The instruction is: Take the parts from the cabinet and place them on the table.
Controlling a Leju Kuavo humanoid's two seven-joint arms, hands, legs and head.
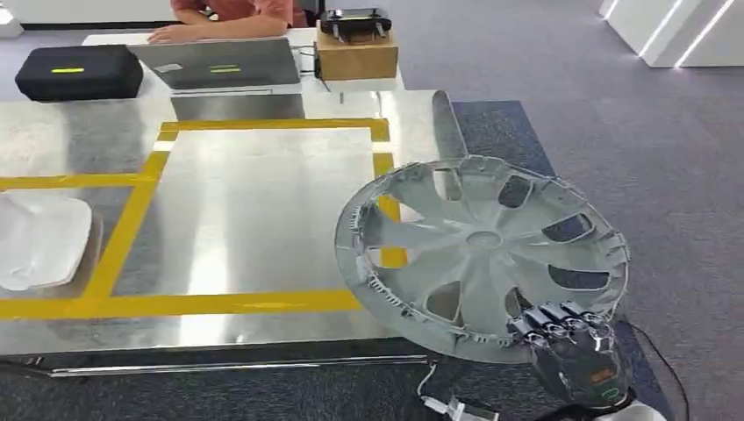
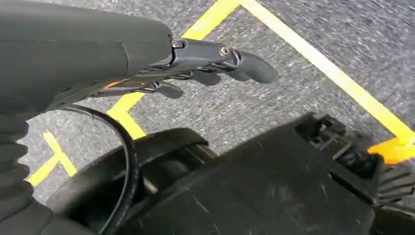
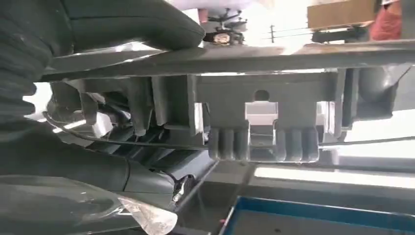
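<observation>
A grey plastic wheel cover (image 1: 481, 254) with several spokes hangs tilted over the near right corner of the metal table (image 1: 254, 219). My right hand (image 1: 570, 342) grips its near rim from below; in the right wrist view the thumb (image 3: 132, 22) presses on the rim (image 3: 235, 58) and the clips (image 3: 262, 142) of its inner side show close up. My left hand (image 2: 205, 68) hangs over grey carpet with its fingers apart and nothing in it. A white part (image 1: 39, 241) lies on the table's left side.
Yellow tape (image 1: 175, 303) frames a rectangle on the table top. Beyond it stand a black case (image 1: 79, 72), a laptop (image 1: 219, 63) and a cardboard box (image 1: 355, 54) with a controller on top; a person's arm (image 1: 211, 31) rests there. Yellow lines (image 2: 342, 78) mark the carpet.
</observation>
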